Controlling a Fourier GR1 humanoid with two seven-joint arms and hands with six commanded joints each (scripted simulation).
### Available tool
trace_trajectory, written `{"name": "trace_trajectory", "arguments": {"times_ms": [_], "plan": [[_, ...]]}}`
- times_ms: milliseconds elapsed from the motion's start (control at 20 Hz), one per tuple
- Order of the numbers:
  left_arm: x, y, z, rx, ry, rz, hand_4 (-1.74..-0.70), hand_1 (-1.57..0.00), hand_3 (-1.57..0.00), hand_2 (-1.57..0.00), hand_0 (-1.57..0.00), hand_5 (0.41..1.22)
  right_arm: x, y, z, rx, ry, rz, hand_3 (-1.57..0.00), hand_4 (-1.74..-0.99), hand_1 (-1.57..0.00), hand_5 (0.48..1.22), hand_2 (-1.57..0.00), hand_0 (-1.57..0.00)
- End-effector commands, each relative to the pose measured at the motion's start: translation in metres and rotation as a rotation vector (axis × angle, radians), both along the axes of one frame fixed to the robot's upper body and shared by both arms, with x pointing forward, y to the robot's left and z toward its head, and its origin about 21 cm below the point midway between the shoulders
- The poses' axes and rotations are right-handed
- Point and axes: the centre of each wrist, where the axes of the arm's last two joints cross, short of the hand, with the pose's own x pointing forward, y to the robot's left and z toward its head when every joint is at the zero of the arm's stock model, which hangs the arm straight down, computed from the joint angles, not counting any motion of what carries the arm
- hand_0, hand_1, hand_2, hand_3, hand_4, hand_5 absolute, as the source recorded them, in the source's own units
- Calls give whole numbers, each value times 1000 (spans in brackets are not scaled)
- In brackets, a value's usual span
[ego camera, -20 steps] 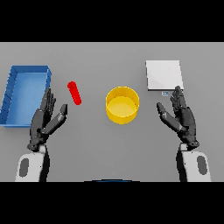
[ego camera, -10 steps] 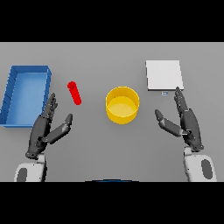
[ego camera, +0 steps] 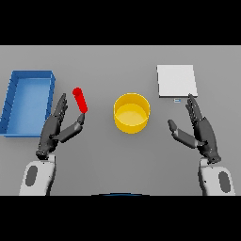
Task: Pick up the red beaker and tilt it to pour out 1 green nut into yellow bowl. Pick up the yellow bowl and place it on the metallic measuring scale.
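Left hand (ego camera: 55,129) low on the left, palm turned inward, fingers straight and pointing forward, thumb angled out to the right, holding nothing. Right hand (ego camera: 200,129) low on the right mirrors it, fingers straight, thumb out to the left, empty. White-grey forearms rise from the bottom edge.

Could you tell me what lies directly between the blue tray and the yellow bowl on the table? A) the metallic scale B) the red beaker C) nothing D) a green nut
B: the red beaker lies between the blue tray and the yellow bowl, just beyond the left hand.
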Motion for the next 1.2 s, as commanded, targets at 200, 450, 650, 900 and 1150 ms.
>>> {"name": "trace_trajectory", "arguments": {"times_ms": [200,450,650,900,1150], "plan": [[39,-3,-10,15,-7,18,-1213,1,1,1,1,646,2,-2,4,-5,10,-11,1,-1293,1,618,1,1],[65,-15,-16,25,-27,4,-1225,1,1,1,1,635,-1,-3,0,-16,11,-23,1,-1301,1,631,1,1],[82,-17,-18,69,-26,4,-1231,1,1,1,1,647,3,-2,5,-31,-2,-30,1,-1300,1,638,1,1],[93,-22,-26,44,-51,2,-1310,1,1,1,1,697,3,-3,2,-25,-2,-35,1,-1300,1,647,1,1],[98,-36,-32,-29,-49,39,-1416,-556,-416,-551,-585,786,3,-2,6,-27,15,-47,1,-1292,1,645,1,1]]}}
